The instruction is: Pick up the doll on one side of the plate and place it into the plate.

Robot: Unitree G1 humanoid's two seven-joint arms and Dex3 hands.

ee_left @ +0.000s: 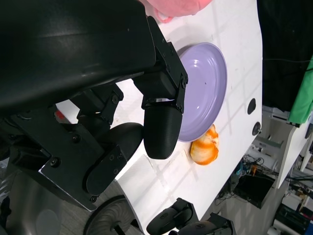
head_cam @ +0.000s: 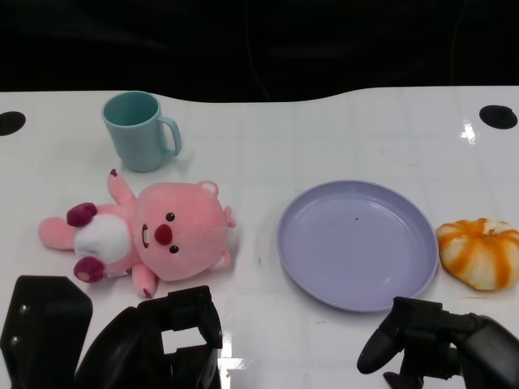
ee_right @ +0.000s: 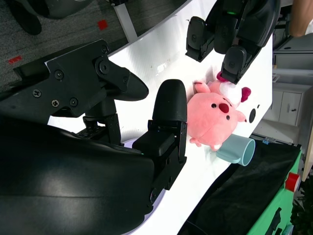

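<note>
A pink plush doll (head_cam: 150, 235) lies on its back on the white table, left of the empty lilac plate (head_cam: 357, 243). My left hand (head_cam: 158, 340) hovers at the table's front edge just below the doll, holding nothing, fingers closed. My right hand (head_cam: 434, 344) is low at the front right, just short of the plate's near rim, and also empty. The left wrist view shows the left hand's fingers (ee_left: 159, 105) before the plate (ee_left: 208, 81), with a corner of the doll (ee_left: 178, 7) at the edge. In the right wrist view the doll (ee_right: 215, 115) lies beyond the right hand's fingers (ee_right: 168, 125), with the left hand (ee_right: 230, 29) above it.
A teal mug (head_cam: 139, 130) stands upright behind the doll, near the far edge. An orange and white striped object (head_cam: 480, 251) lies right of the plate, close to its rim. Bare white table (head_cam: 324, 138) stretches between mug and plate.
</note>
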